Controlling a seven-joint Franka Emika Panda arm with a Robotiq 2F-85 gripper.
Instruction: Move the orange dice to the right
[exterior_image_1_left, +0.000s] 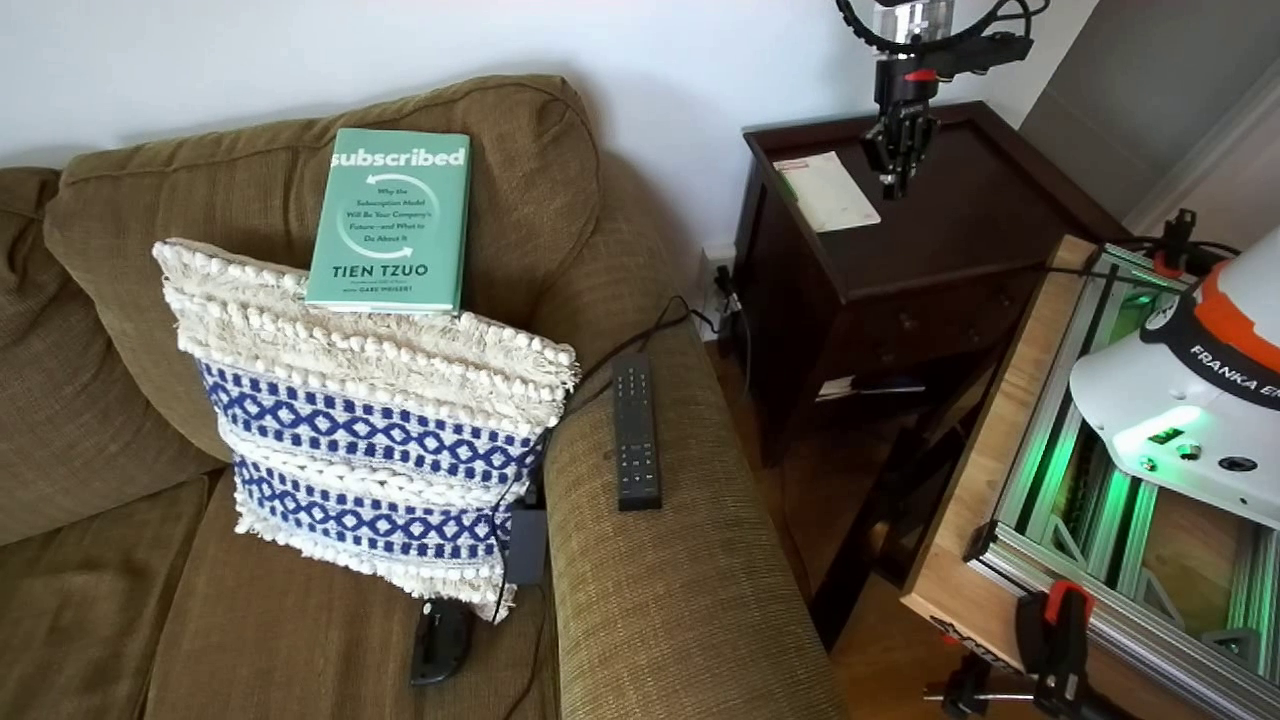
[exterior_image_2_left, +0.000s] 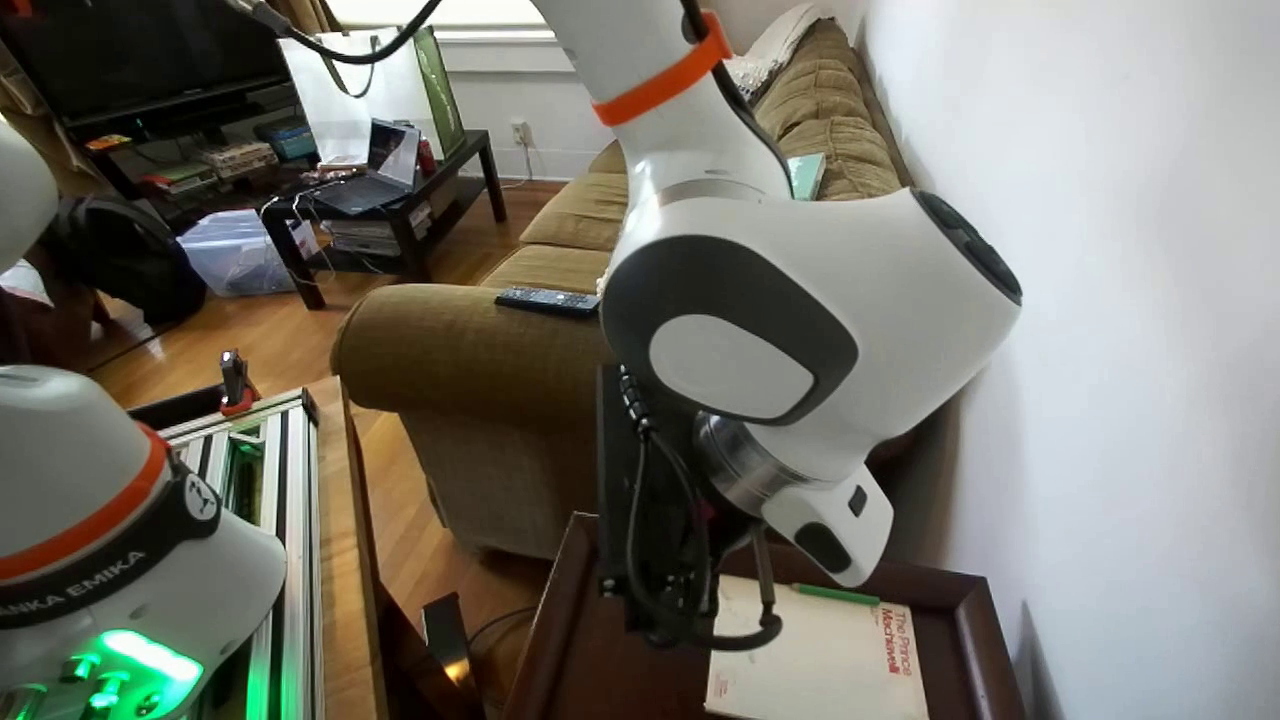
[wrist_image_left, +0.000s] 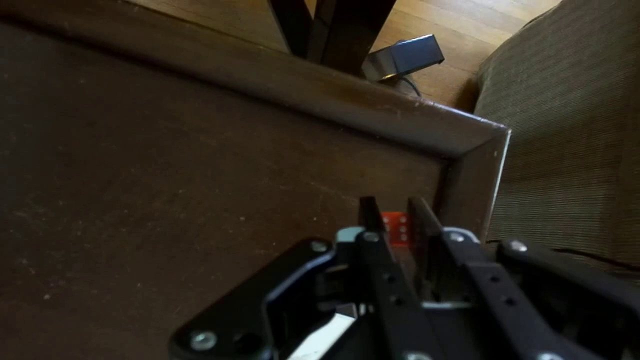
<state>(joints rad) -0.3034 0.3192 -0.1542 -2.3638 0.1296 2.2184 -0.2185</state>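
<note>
The orange dice (wrist_image_left: 400, 230), with white dots on its face, sits between the two fingers in the wrist view. My gripper (wrist_image_left: 394, 202) is shut on it, with a finger at each side; the left finger hides part of its edge. In an exterior view my gripper (exterior_image_1_left: 893, 185) hangs over the dark brown side table (exterior_image_1_left: 960, 230), and the dice is too small to make out there. The arm hides the fingers in an exterior view where the table (exterior_image_2_left: 600, 650) also shows. In the wrist view the fingers are near a corner of the table's raised rim (wrist_image_left: 470, 130).
A pale book (exterior_image_1_left: 825, 190) lies on the table by the wall side, and a green pencil (exterior_image_2_left: 835, 594) lies at its edge. A brown sofa (exterior_image_1_left: 690, 560) with a remote (exterior_image_1_left: 636, 430) on its arm stands beside the table. A white wall (exterior_image_2_left: 1130, 350) is close to the arm.
</note>
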